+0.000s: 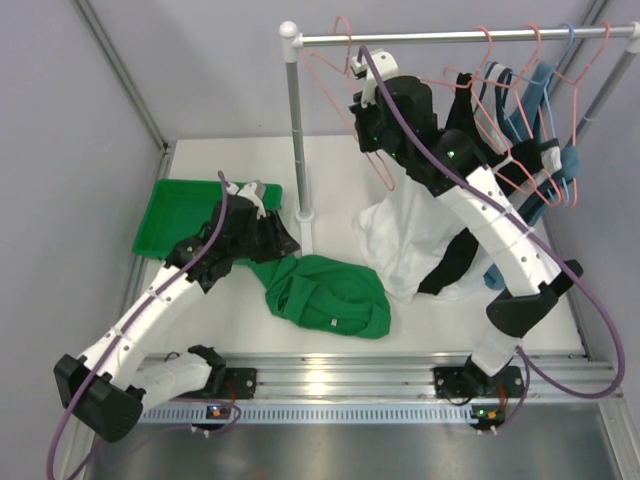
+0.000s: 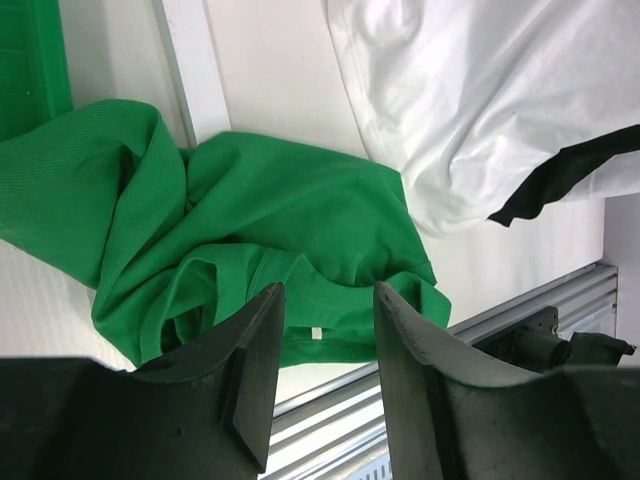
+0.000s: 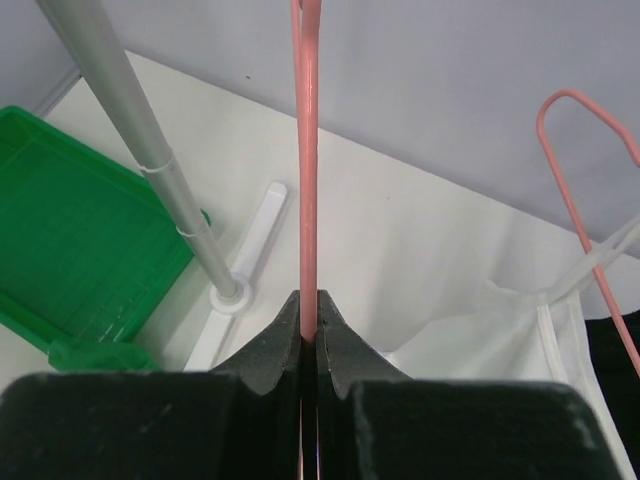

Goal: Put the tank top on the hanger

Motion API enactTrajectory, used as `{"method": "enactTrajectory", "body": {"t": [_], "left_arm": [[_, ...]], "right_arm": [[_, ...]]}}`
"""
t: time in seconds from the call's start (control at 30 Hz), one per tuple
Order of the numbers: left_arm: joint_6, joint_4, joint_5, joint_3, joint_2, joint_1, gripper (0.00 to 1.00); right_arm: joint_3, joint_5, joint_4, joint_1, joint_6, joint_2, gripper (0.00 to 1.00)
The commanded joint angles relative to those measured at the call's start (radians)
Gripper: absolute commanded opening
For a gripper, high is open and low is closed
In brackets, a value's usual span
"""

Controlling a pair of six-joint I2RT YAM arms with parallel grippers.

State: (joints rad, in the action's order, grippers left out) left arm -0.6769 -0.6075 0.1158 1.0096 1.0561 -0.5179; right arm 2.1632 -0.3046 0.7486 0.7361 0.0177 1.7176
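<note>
The green tank top (image 1: 325,295) lies crumpled on the white table, in front of the rack's pole. In the left wrist view it (image 2: 280,210) fills the middle. My left gripper (image 1: 285,240) hovers over its left edge, open and empty (image 2: 325,330), with the neck hem between the fingertips (image 2: 255,350). My right gripper (image 1: 358,85) is raised at the left end of the rail, shut on a salmon-pink wire hanger (image 1: 325,88) whose hook is over the rail. In the right wrist view the wire (image 3: 307,150) runs straight up out of the closed jaws (image 3: 308,310).
A grey rack pole (image 1: 295,130) stands mid-table. A green tray (image 1: 190,215) lies at the back left. A white top (image 1: 410,235) and a black top (image 1: 450,265) hang on the right. Several pink hangers (image 1: 490,60) and blue hangers (image 1: 565,45) hang further right on the rail.
</note>
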Motion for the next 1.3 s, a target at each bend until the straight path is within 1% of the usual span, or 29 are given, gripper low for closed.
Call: {"method": "enactTrajectory", "body": {"t": [0.0, 0.13, 0.37, 0.43, 0.6, 0.63, 0.67, 0.7, 0.73, 0.77, 0.8, 0.83, 0.87, 0.9, 0.93, 1.03, 1.07, 1.13, 1.27], "left_arm": [[0.016, 0.006, 0.002, -0.009, -0.022, 0.004, 0.46], [0.013, 0.005, 0.005, -0.014, -0.025, 0.004, 0.46], [0.007, 0.006, -0.004, -0.049, -0.033, 0.004, 0.49], [-0.007, 0.006, -0.008, -0.081, -0.042, 0.004, 0.49], [-0.038, 0.026, 0.021, -0.200, -0.062, -0.014, 0.49], [-0.041, 0.020, 0.013, -0.213, -0.062, -0.024, 0.49], [-0.047, 0.018, -0.019, -0.242, -0.067, -0.048, 0.49], [-0.055, 0.020, -0.036, -0.256, -0.070, -0.065, 0.49], [-0.061, 0.018, -0.063, -0.269, -0.070, -0.086, 0.49], [-0.070, 0.018, -0.092, -0.284, -0.070, -0.132, 0.49], [-0.075, 0.015, -0.160, -0.289, -0.065, -0.155, 0.49], [-0.081, 0.011, -0.182, -0.293, -0.056, -0.177, 0.49], [-0.091, 0.008, -0.198, -0.299, -0.050, -0.212, 0.49], [-0.096, 0.008, -0.215, -0.299, -0.044, -0.228, 0.49], [-0.099, 0.009, -0.243, -0.296, -0.029, -0.253, 0.49], [-0.095, -0.001, -0.297, -0.279, 0.001, -0.290, 0.49], [-0.092, -0.003, -0.306, -0.269, 0.007, -0.297, 0.49], [-0.090, -0.011, -0.336, -0.256, 0.030, -0.323, 0.49], [-0.093, -0.026, -0.369, -0.227, 0.061, -0.366, 0.47]], "right_arm": [[-0.028, -0.037, -0.109, 0.011, -0.010, -0.090, 0.00], [-0.039, -0.041, -0.101, 0.011, -0.010, -0.101, 0.00], [-0.137, -0.039, -0.117, 0.011, 0.002, -0.173, 0.00], [-0.170, -0.037, -0.115, 0.011, 0.017, -0.220, 0.00], [-0.325, -0.004, -0.072, 0.011, 0.097, -0.383, 0.00], [-0.359, 0.013, -0.063, 0.011, 0.111, -0.412, 0.00], [-0.443, 0.060, -0.049, 0.013, 0.140, -0.444, 0.00], [-0.488, 0.080, -0.045, 0.016, 0.154, -0.510, 0.00], [-0.532, 0.097, -0.038, 0.019, 0.168, -0.542, 0.00], [-0.616, 0.119, -0.023, 0.034, 0.186, -0.602, 0.00], [-0.658, 0.124, -0.012, 0.045, 0.192, -0.631, 0.00], [-0.695, 0.122, -0.003, 0.060, 0.205, -0.657, 0.00], [-0.765, 0.121, 0.012, 0.100, 0.231, -0.682, 0.00], [-0.795, 0.116, 0.021, 0.123, 0.244, -0.729, 0.00], [-0.851, 0.087, 0.043, 0.181, 0.279, -0.769, 0.00], [-0.927, 0.036, 0.069, 0.273, 0.341, -0.812, 0.00], [-0.968, -0.003, 0.080, 0.334, 0.382, -0.835, 0.00], [-1.029, -0.039, 0.115, 0.402, 0.427, -0.855, 0.00], [-1.095, -0.094, 0.156, 0.471, 0.520, -0.924, 0.00]]}}
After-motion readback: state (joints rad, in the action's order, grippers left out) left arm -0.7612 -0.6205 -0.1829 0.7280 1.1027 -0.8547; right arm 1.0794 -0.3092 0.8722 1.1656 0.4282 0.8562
